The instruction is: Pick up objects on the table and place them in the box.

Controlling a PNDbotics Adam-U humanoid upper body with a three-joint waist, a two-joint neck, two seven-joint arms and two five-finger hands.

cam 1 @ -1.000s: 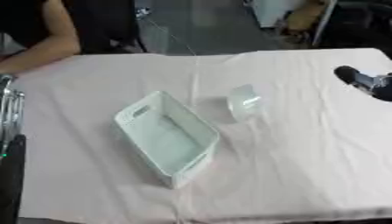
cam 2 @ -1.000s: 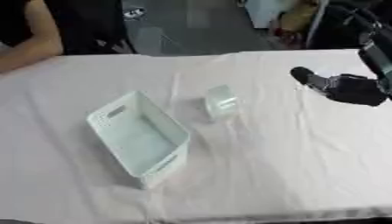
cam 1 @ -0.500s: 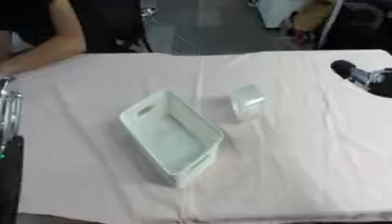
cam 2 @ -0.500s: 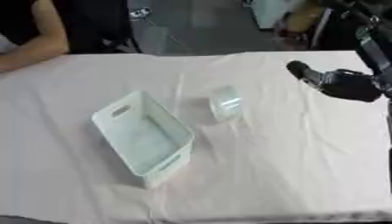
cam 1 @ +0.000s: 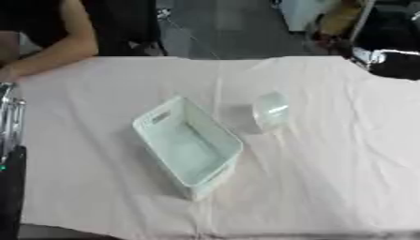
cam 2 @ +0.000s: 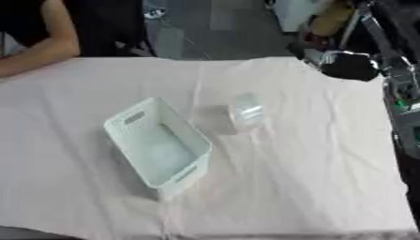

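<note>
The right hand (cam 2: 351,65) shows only as a dark blurred mass over the far right edge of the table (cam 2: 311,178), and whether its fingers are wide or curled cannot be told; they appear to hold nothing. The left hand is not in view. Nothing looks done so far: the pale green box (cam 1: 189,145) lies empty at the middle of the cloth-covered table, and the one object to be seen, a small clear container (cam 1: 271,111), sits just beside the box's far right corner, untouched. It has yet to be grasped and placed inside. Compared with a second ago, the right hand has drawn back toward the far edge, away from the container, while box and container keep their places.
</note>
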